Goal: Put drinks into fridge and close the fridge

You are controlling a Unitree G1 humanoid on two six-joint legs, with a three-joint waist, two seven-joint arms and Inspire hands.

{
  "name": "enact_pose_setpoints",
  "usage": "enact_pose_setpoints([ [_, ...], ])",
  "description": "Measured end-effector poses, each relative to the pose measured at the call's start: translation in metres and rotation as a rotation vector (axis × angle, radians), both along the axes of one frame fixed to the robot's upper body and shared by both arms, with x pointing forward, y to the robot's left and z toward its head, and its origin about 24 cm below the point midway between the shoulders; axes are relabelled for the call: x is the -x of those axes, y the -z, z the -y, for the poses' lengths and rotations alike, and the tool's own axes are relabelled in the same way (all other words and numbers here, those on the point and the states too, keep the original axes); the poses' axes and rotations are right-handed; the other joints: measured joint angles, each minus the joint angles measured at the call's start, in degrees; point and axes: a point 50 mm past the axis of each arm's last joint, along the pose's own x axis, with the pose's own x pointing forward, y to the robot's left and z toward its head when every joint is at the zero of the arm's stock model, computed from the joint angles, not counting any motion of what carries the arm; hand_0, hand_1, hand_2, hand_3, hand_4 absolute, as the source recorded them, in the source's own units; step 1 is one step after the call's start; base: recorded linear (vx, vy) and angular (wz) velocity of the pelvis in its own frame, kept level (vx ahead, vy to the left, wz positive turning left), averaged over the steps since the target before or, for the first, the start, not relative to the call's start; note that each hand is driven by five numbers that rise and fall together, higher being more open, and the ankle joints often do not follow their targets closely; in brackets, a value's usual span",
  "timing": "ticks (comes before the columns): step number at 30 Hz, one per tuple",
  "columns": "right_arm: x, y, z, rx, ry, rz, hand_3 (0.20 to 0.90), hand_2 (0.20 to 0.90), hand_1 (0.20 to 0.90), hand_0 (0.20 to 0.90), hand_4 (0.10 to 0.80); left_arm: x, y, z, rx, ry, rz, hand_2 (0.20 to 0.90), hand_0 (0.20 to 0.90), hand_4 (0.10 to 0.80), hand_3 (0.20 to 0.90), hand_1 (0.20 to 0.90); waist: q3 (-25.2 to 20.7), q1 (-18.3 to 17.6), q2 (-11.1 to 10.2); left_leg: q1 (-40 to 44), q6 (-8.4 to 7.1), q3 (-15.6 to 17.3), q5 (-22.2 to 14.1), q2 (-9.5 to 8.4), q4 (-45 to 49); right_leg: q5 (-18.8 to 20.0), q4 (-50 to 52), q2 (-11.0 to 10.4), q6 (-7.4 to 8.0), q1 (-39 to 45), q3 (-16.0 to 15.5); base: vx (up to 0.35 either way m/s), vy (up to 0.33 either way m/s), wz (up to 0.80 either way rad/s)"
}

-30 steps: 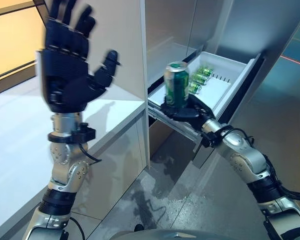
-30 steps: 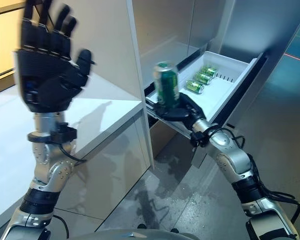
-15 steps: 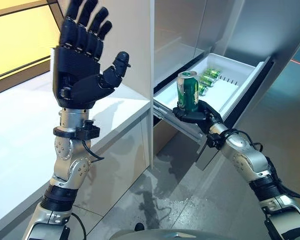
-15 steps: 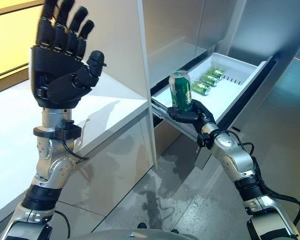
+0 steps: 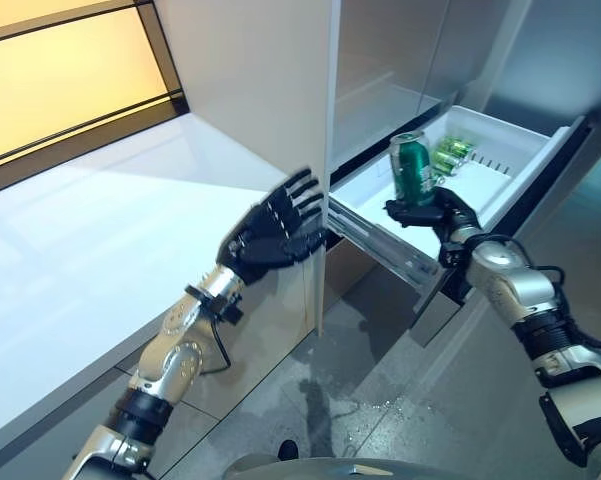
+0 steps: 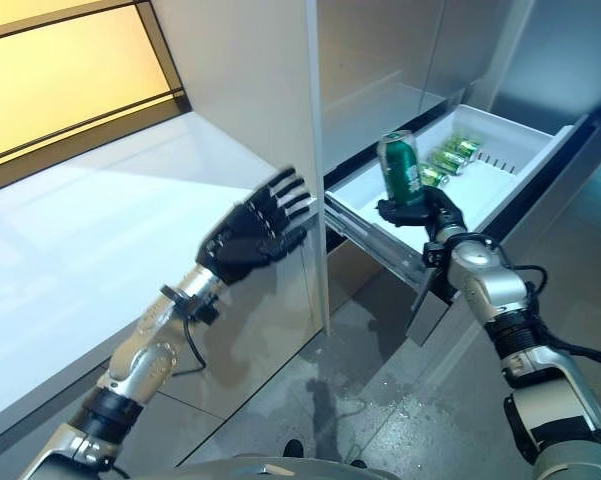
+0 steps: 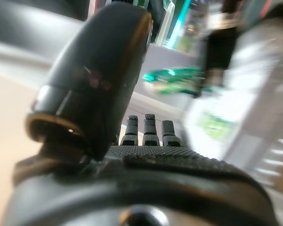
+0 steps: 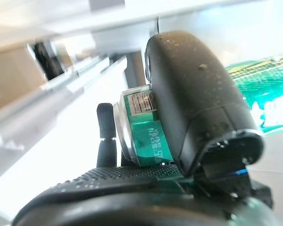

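Observation:
My right hand [image 5: 432, 211] is shut on a green drink can [image 5: 411, 167], holding it upright over the near end of the pulled-out white fridge drawer [image 5: 525, 152]. The right wrist view shows the thumb and fingers curled round the can [image 8: 140, 128]. Several green cans [image 5: 452, 155] lie on their sides further back in the drawer. My left hand [image 5: 273, 228] is open with fingers spread, held low beside the front edge of the white fridge wall [image 5: 326, 150], holding nothing.
A white countertop [image 5: 100, 240] runs along the left under a yellow-lit window strip [image 5: 60, 70]. The drawer's dark front panel [image 6: 500, 220] juts out to the right over the grey floor [image 5: 380, 380]. Closed fridge doors sit above the drawer.
My left hand has dropped from raised high to low and forward near the fridge wall's edge. The right hand keeps the can over the drawer. The camera has shifted.

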Motion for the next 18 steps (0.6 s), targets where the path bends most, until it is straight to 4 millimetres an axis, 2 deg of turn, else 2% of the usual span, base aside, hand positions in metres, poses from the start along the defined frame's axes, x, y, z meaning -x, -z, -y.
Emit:
enact_pose_setpoints([
  [3, 0.000, -0.007, 0.029, 0.064, 0.084, -0.021, 0.200, 0.300, 0.300, 0.300, 0.100, 0.030, 0.050, -0.010, -0.030, -0.001, -0.229, 0.900, 0.900, 0.800, 0.900, 0.900, 0.4, 0.7, 0.2, 0.1, 0.22, -1.3, 0.2, -0.35, 0.0, -0.3, 0.0, -0.2, 0.25, 0.7, -1.4, 0.025, 0.010, 0.23],
  [8, 0.003, -0.020, 0.065, 0.142, 0.183, -0.026, 0.200, 0.300, 0.300, 0.300, 0.100, 0.071, 0.101, -0.028, -0.115, -0.006, -0.461, 0.900, 0.900, 0.800, 0.900, 0.900, 2.5, 1.8, 0.9, -0.1, 0.28, -2.9, 0.9, -0.76, 0.0, -0.4, 0.0, -0.5, 0.24, 1.2, -3.2, 0.026, 0.005, 0.22],
  [13, 0.007, -0.015, 0.084, 0.176, 0.236, -0.088, 0.200, 0.300, 0.300, 0.300, 0.100, 0.119, 0.151, -0.047, -0.282, 0.006, -0.691, 0.900, 0.900, 0.800, 0.900, 0.900, 2.5, 2.2, 0.9, -0.9, 0.35, -4.1, 1.3, -1.10, 0.0, -0.5, 0.0, -0.8, 0.28, 0.9, -4.4, 0.061, -0.011, 0.14],
  [16, 0.011, -0.009, 0.092, 0.205, 0.252, -0.131, 0.200, 0.300, 0.300, 0.300, 0.100, 0.143, 0.173, -0.056, -0.382, 0.003, -0.804, 0.900, 0.900, 0.800, 0.900, 0.900, 2.5, 2.5, 0.8, -0.9, 0.36, -4.1, 1.3, -1.26, 0.0, -0.5, 0.0, -0.9, 0.38, 0.8, -4.5, 0.074, -0.024, 0.02],
  [18, 0.012, -0.007, 0.095, 0.235, 0.252, -0.147, 0.200, 0.300, 0.300, 0.300, 0.100, 0.152, 0.181, -0.063, -0.435, -0.030, -0.831, 0.900, 0.900, 0.800, 0.900, 0.900, 2.6, 2.6, 0.8, -1.1, 0.38, -4.2, 1.3, -1.33, 0.0, -0.6, 0.0, -1.0, 0.43, 0.7, -4.6, 0.081, -0.034, 0.03],
])
